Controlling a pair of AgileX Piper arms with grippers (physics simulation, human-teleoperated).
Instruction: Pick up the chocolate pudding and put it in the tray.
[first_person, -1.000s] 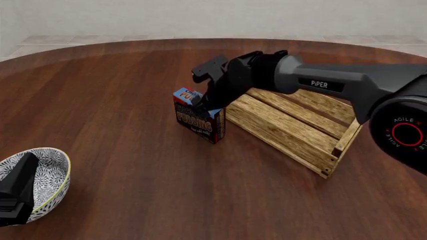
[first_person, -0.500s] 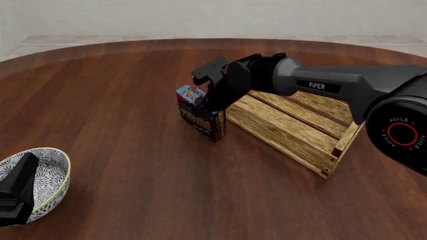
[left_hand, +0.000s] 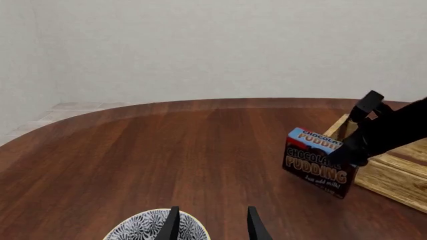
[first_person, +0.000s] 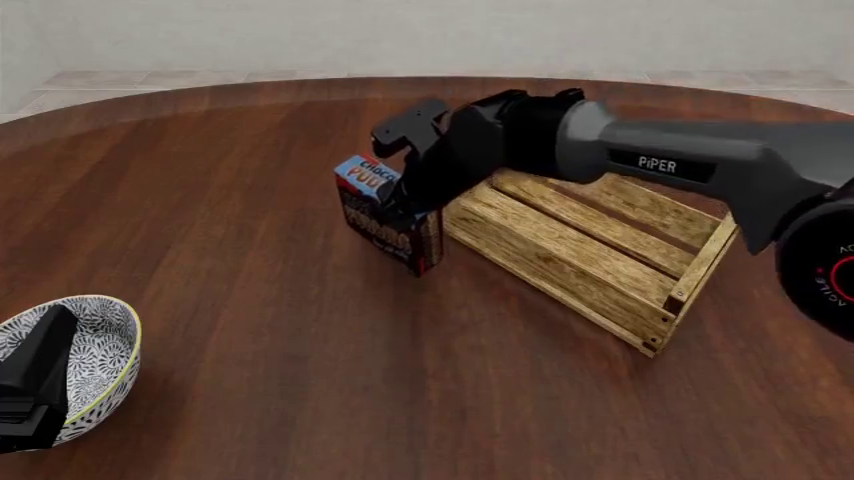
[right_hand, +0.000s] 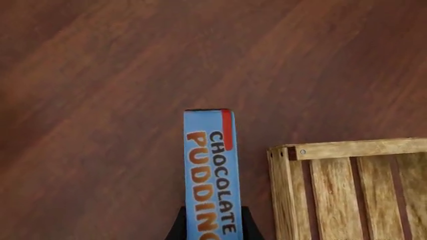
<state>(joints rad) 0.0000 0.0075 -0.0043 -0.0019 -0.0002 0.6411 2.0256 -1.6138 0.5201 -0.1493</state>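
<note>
The chocolate pudding (first_person: 378, 215) is a small box with a blue top and dark front, held tilted just left of the tray (first_person: 587, 255). My right gripper (first_person: 408, 203) is shut on the box's upper end. In the right wrist view its fingers (right_hand: 179, 226) press both sides of the chocolate pudding (right_hand: 210, 170), with the tray's corner (right_hand: 333, 185) beside it. The left wrist view shows the chocolate pudding (left_hand: 317, 162), the right gripper (left_hand: 352, 150) and the tray (left_hand: 393, 172) far off. My left gripper (left_hand: 212, 227) is open above the bowl, nothing between its fingers.
A white-and-grey patterned bowl (first_person: 100, 345) sits at the near left of the round wooden table, with the left gripper (first_person: 30, 385) over its left side. The bowl's rim (left_hand: 143, 225) shows under the left fingers. The table's far edge (first_person: 267, 88) curves behind.
My right gripper has carried the chocolate pudding a little up and to the left, away from the tray's corner. The left arm and bowl have not moved.
</note>
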